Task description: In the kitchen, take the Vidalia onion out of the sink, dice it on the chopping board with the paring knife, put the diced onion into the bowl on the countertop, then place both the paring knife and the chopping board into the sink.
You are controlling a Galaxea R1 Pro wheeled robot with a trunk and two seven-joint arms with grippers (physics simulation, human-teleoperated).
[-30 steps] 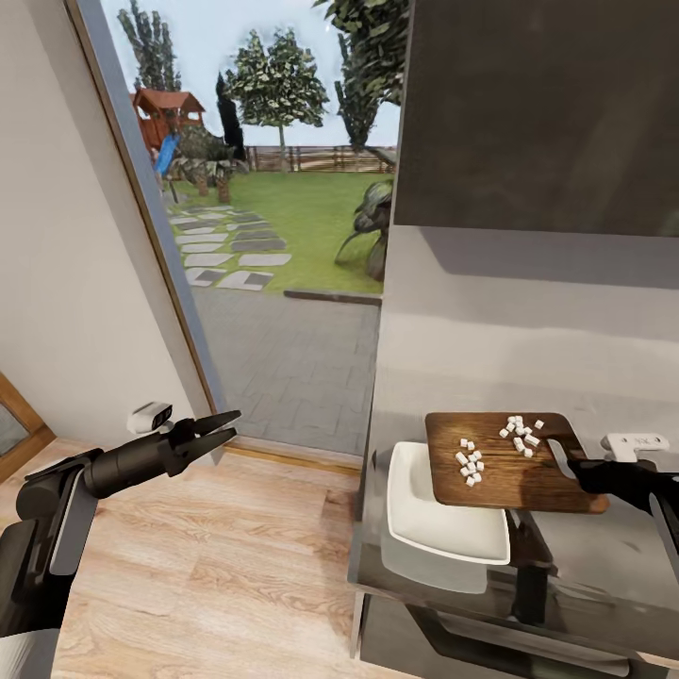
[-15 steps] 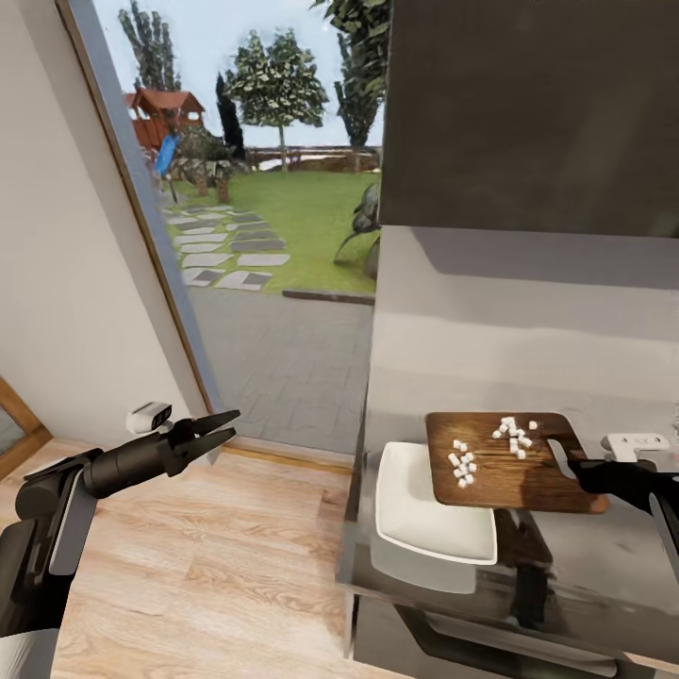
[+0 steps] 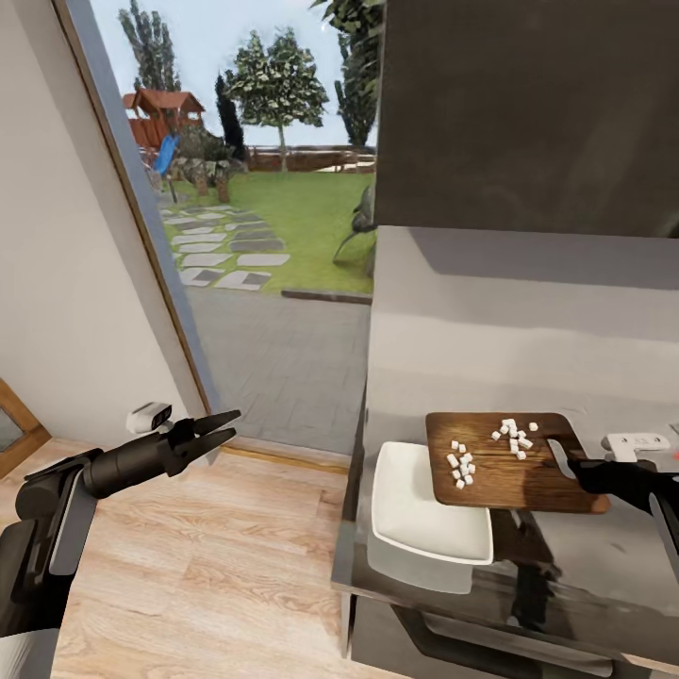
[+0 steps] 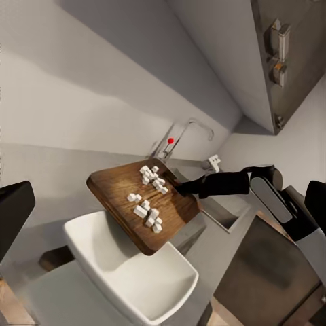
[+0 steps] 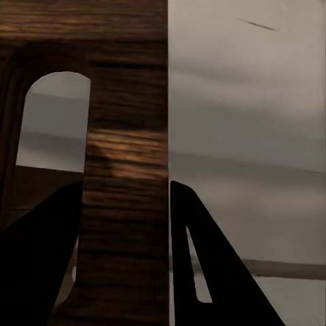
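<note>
Big glass door (image 3: 255, 245) w/ grey frame, daylit garden outside: lawn, stepping stones, trees, wooden fence, red playhouse (image 3: 168, 108). Pale plaster wall (image 3: 66, 283) at left, light wood plank floor (image 3: 207, 566). Dark upper cabinet (image 3: 528, 113) over light grey backsplash (image 3: 519, 321).

Onion-strewn chopping board (image 3: 509, 462) above bowl (image 3: 424, 514)

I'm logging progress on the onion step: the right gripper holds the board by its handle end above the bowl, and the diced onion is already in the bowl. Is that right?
Not quite. The diced onion lies on the board, not in the bowl, which is empty; the left wrist view shows this plainly. The rest holds: the right gripper clamps the board's handle end, and the board hangs over the bowl.
</note>
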